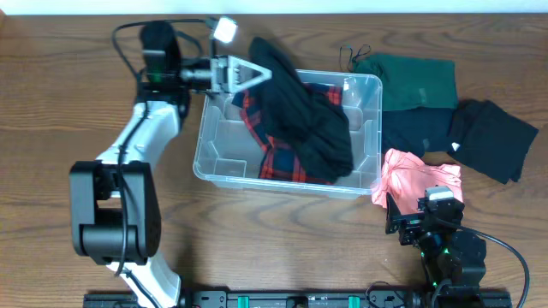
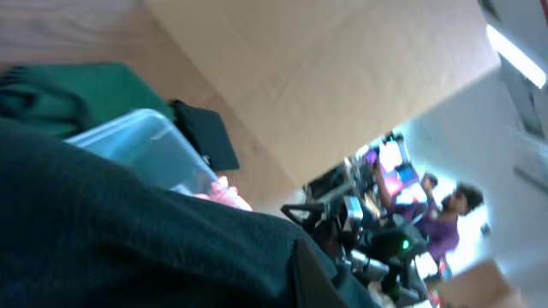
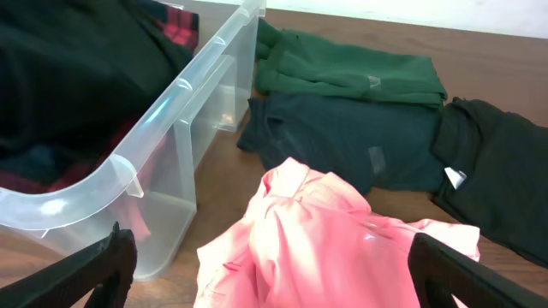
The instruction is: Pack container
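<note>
your left gripper (image 1: 259, 74) is pinched shut on the black garment (image 1: 312, 120) over the far-left corner of the container (image 1: 210, 158), which sits mid-table, while your right gripper (image 1: 401, 216) gapes wide just off its near-right corner, beside the pink garment (image 1: 419, 178).

Overhead: bright, even, sharp; only soft shadows on the table (image 1: 282, 244). My left wrist cam: smeared w/ blur, dark cloth (image 2: 128, 231) up close, bg blown out. Right wrist cam: sharp, glare on container (image 3: 184, 85) rim.
</note>
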`<state>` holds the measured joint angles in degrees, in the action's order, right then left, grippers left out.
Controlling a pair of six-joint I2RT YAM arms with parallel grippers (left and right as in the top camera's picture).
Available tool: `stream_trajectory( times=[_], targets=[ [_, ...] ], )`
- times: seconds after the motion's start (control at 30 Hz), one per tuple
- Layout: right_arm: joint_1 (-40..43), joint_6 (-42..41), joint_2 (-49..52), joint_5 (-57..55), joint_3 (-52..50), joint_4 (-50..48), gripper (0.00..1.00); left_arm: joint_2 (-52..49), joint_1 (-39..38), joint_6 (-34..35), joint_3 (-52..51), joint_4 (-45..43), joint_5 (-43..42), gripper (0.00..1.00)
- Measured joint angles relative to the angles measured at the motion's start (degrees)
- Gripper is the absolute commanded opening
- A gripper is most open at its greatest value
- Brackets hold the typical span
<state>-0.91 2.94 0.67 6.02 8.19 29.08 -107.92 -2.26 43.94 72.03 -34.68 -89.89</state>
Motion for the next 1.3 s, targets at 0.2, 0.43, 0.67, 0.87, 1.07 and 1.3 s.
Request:
stream_trajectory(
  times=[0.2, 0.43, 0.67, 0.87, 1.07, 1.3],
  targets=[
    [0.0, 0.0, 0.0, 0.0, 0.0, 0.0, 0.99, -0.1, 1.7, 4.0, 0.0, 0.0, 0.0, 0.06],
    [0.0, 0.0, 0.0, 0.0, 0.0, 0.0, 0.99, -0.1, 1.2, 8.8, 0.0, -0.4, 0.0, 0.1],
    [0.0, 0.0, 0.0, 0.0, 0.0, 0.0, 0.99, -0.1, 0.4, 13.2, 0.0, -2.7, 1.9, 0.09],
    [0.0, 0.0, 0.0, 0.0, 0.0, 0.0, 0.99, -0.1, -0.3, 20.4, 0.0, -1.5, 7.9, 0.06],
    [0.0, 0.0, 0.0, 0.0, 0.0, 0.0, 0.99, -0.1, -0.5, 27.3, 0.0, -0.2, 16.5, 0.06],
    [0.0, 0.0, 0.0, 0.0, 0.0, 0.0, 0.99, 0.0, -0.5, 28.3, 0.5, 14.5, 27.5, 0.06]
  ],
)
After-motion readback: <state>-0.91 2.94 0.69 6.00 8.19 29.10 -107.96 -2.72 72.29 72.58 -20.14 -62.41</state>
